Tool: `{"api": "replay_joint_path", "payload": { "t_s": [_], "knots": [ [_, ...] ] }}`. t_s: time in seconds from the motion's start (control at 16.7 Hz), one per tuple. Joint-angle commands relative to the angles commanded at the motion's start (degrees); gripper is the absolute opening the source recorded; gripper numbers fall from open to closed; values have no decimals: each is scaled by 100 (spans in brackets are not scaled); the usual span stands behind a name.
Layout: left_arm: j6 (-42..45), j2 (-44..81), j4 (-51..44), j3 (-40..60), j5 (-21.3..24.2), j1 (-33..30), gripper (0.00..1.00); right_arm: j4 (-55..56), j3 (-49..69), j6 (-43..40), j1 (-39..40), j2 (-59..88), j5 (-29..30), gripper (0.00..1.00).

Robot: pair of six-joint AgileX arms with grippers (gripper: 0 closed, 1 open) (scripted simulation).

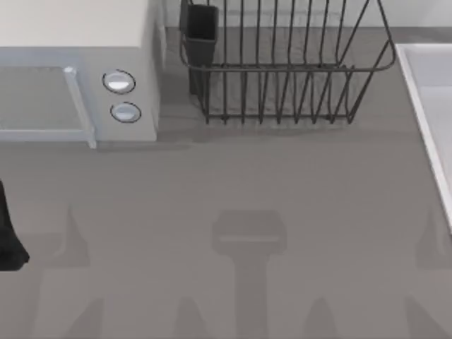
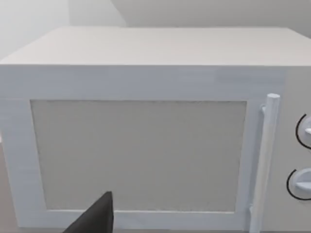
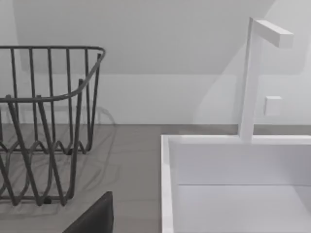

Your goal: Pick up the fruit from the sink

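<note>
**Sink at right edge, arms low at the counter's near side**

Where the counter meets the top view's right edge, the sink shows as a pale grey-white basin with a raised rim, cut off by the frame. In the right wrist view its inner walls are plain white, with a square-section tap standing at the back rim; the basin floor is only partly seen. Rack sits just left of the sink, apart from it. Microwave at far left, two knobs, door shut. Left arm is a dark shape at the left edge. One dark finger shows in the left wrist view and another in the right; cannot tell how the jaws stand on either.
</note>
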Motion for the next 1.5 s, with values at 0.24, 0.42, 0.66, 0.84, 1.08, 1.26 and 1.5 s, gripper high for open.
{"api": "replay_joint_path", "payload": {
  "t_s": [0.24, 0.42, 0.66, 0.84, 1.08, 1.26, 1.5],
  "knots": [
    [0, 0, 0, 0, 0, 0, 100, -115, 172, -22, -24, 175, 0, 100],
    [0, 0, 0, 0, 0, 0, 100, -552, 844, -106, -115, 893, 2, 100],
    [0, 0, 0, 0, 0, 0, 100, -1501, 2326, -288, -314, 2648, 4, 100],
    [0, 0, 0, 0, 0, 0, 100, -2383, 3713, -457, -498, 4390, 7, 100],
    [0, 0, 0, 0, 0, 0, 100, -3642, 5704, -698, -762, 6956, 10, 100],
    [0, 0, 0, 0, 0, 0, 100, -4544, 7143, -871, -951, 8841, 13, 100],
    [0, 0, 0, 0, 0, 0, 100, -5552, 8754, -1064, -1161, 10972, 16, 100]
  ]
}}
